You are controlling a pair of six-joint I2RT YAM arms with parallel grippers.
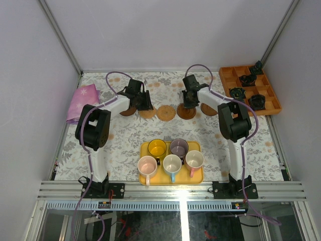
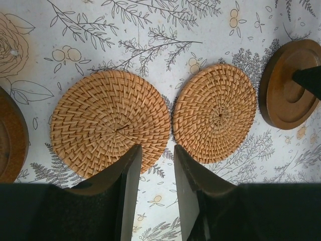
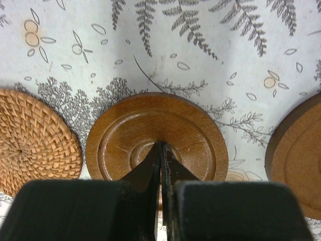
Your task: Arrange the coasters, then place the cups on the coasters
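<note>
Five coasters lie in a row across the table's middle: a dark one, two woven tan ones, then two dark ones. My left gripper hovers open and empty over the near edges of the two woven coasters. My right gripper is shut, and its tips rest on the centre of a dark wooden coaster. Five cups stand on the yellow tray: yellow, purple-grey, pink, light blue and cream-pink.
An orange compartment box with small black objects sits at the back right. A pink cloth lies at the back left. White walls close in the table, and a metal rail runs along the near edge.
</note>
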